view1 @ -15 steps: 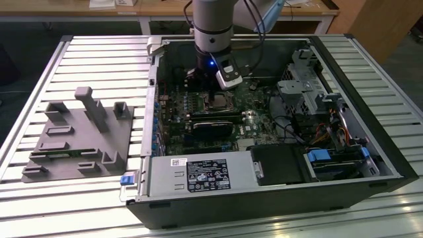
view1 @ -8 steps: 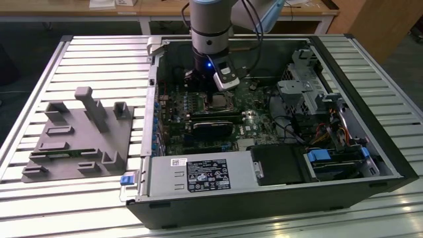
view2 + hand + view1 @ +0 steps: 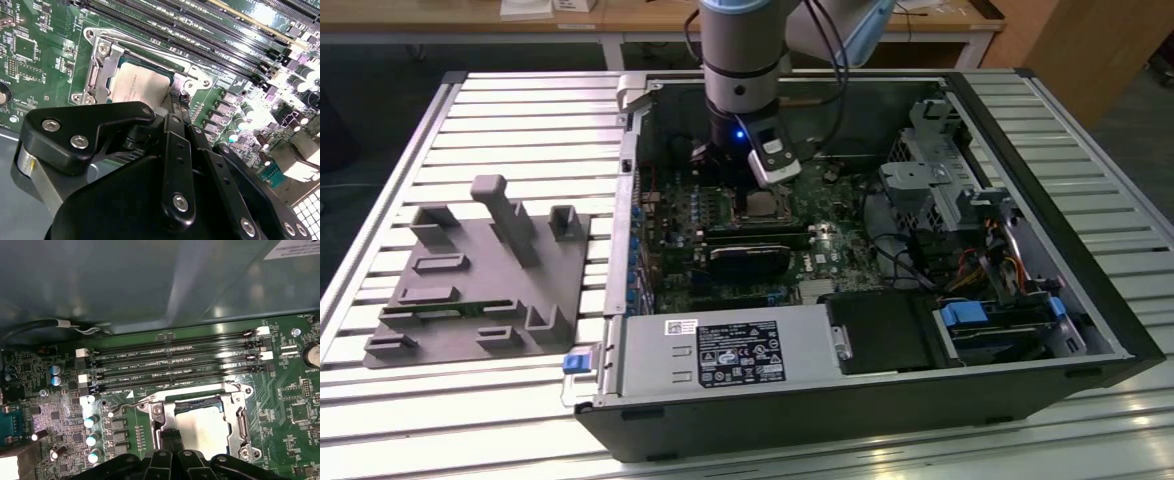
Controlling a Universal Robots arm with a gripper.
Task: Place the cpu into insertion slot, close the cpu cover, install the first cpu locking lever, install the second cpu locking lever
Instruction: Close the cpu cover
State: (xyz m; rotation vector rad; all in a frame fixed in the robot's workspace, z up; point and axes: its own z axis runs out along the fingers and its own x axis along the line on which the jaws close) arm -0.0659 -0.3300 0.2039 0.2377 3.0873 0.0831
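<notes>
Inspection from my remote station: the arm stands inside the open case (image 3: 1107, 330), with the gripper (image 3: 747, 190) low over the board (image 3: 295, 410).

Item 1, the cpu (image 3: 140, 82): it sits flat in the slot (image 3: 156, 411), silver top up, just beside the memory slots (image 3: 175, 365).

Item 2, the cover (image 3: 241, 422): the silver frame lies down around the cpu, and the chip shows through its square opening.

Item 3, levers: I see one thin wire lever (image 3: 120, 410) with a hooked end along the side of the slot that faces the memory slots. I cannot tell whether it is latched.

Item 4, the gripper: in both wrist views the two dark fingers (image 3: 165, 440) lie pressed together with nothing between them. Their tips are over the side bar of the cover's frame, just beside the cpu. I cannot tell whether they touch the chip.

Item 5, surroundings: a grey fixture (image 3: 480, 270) rests on the slatted table (image 3: 520, 110), close beside the case, on the exterior view's left
</notes>
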